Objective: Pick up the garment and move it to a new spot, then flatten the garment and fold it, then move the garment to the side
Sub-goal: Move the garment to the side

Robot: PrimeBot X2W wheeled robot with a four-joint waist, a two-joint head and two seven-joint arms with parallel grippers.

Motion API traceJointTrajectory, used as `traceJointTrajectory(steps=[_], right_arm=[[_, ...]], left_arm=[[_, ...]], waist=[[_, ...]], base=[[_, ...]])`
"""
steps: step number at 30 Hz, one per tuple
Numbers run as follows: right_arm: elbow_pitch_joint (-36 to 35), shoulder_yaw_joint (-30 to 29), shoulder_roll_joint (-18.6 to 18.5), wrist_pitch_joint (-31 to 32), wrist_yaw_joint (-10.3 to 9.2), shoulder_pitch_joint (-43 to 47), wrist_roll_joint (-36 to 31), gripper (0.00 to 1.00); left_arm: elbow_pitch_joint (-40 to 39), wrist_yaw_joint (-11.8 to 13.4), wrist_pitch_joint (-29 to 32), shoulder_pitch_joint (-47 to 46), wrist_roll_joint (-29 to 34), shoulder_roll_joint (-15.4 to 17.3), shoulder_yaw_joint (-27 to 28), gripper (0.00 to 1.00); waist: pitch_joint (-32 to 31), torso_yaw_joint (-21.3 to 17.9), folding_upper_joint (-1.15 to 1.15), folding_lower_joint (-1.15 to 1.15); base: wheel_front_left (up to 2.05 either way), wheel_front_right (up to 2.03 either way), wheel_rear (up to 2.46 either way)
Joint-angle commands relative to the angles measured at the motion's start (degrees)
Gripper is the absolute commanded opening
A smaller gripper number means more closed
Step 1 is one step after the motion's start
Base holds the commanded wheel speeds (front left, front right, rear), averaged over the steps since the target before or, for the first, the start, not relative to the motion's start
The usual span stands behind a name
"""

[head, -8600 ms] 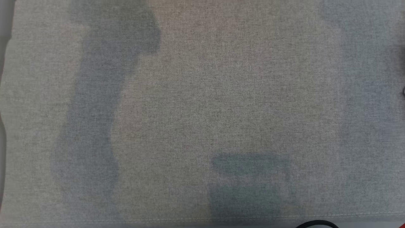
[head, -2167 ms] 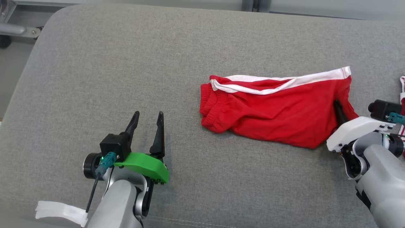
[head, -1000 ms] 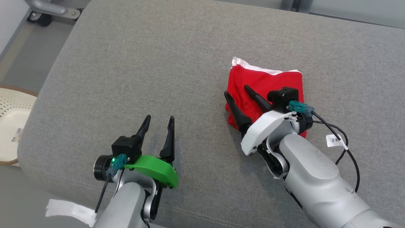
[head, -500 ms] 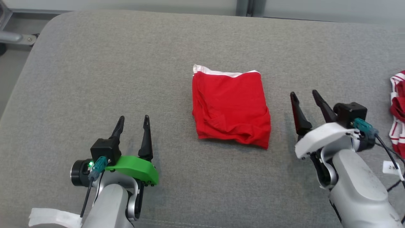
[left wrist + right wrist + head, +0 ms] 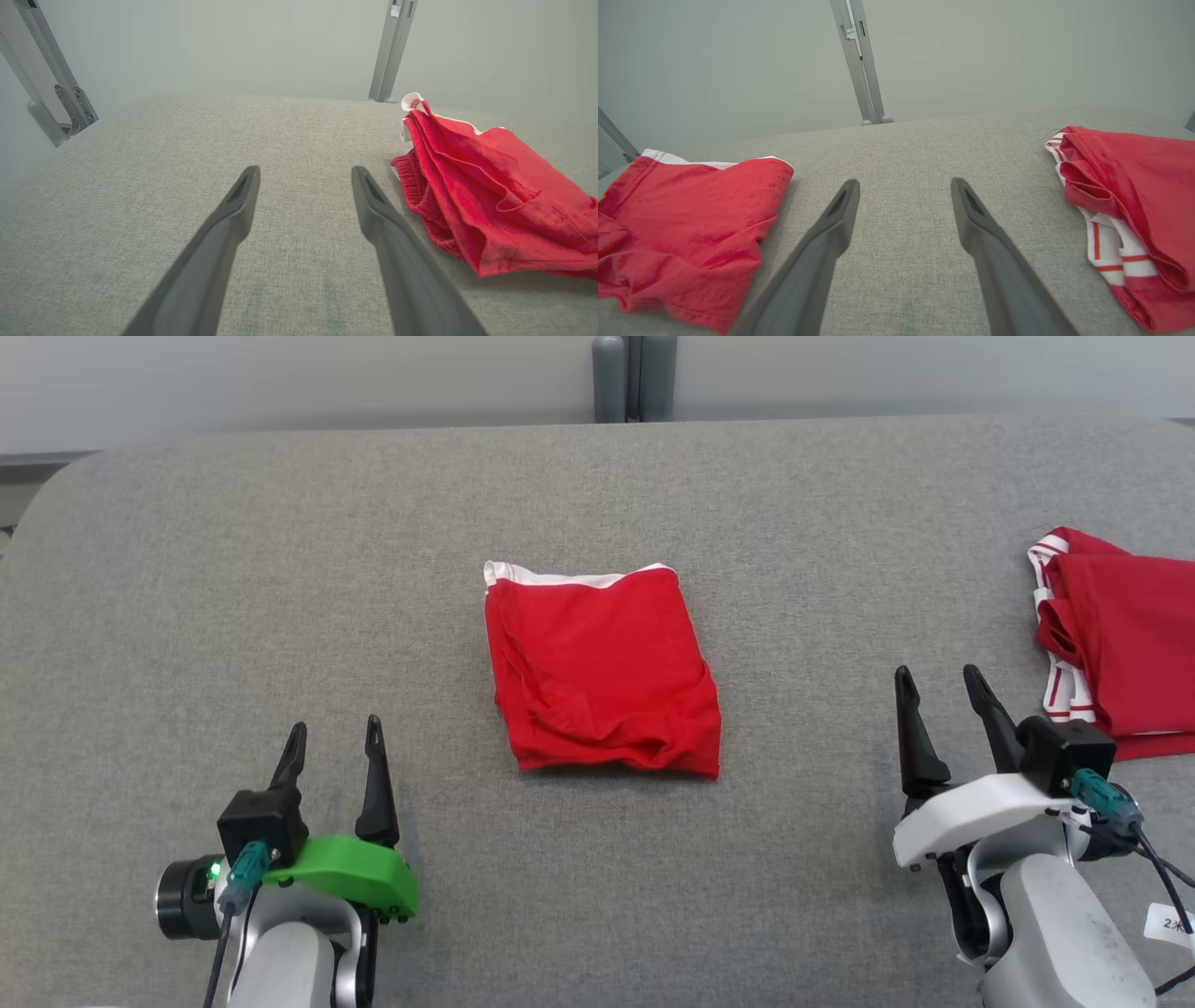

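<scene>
Note: the striped garment (image 5: 1120, 644) is cut off at right. The folded garment (image 5: 602, 672) runs near-to-far, white band (image 5: 560, 580) farthest. Your left pincer (image 5: 335, 725) and right pincer (image 5: 936, 672) stand wide open, empty.

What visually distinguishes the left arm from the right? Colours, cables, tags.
Both have two long dark tapered fingers, a black block, a teal connector feeding a black cable, and a silver-grey forearm. Left gripper: green shell, lit green LED. Right gripper: white shell, white tag with handwriting.
</scene>
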Motion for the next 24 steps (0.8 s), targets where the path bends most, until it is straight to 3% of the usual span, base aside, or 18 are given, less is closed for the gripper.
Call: traceJointTrajectory(steps=[1,24], right_arm=[[-0.4,-0.2,0.1,-0.1,-0.03,0.7,-0.3,1.00],[-1.5,1.1,1.6,-0.1,-0.03,7.1,-0.1,1.00]], left_arm=[[-0.2,-0.2,0.0,1.2,0.6,0.2,0.5,1.00],[-1.6,-3.1,0.0,9.1,3.5,0.2,3.9,1.00]], waist=[[-1.1,-1.0,0.00,0.00],[-7.2,-2.2,0.00,0.00]], base=[[0.00,0.00,0.00],[0.00,0.00,0.00]])
